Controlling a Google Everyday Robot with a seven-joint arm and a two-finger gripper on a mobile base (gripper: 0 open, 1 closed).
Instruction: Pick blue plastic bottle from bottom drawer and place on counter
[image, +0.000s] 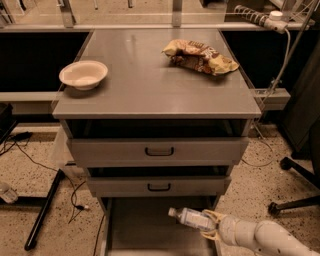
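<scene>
The blue plastic bottle (189, 218) is clear with a white cap and a pale label. It lies on its side in my gripper (209, 223), cap pointing left, held above the right side of the open bottom drawer (145, 227). My white arm comes in from the lower right corner. The gripper is shut on the bottle's base end. The counter (150, 80) is the grey top of the cabinet, above the two shallower drawers with black handles.
A white bowl (83, 74) sits on the counter's left side. A crumpled chip bag (200, 55) lies at its back right. A black stand leg (42, 212) and cables lie on the floor at left. An office chair base (295, 185) stands at right.
</scene>
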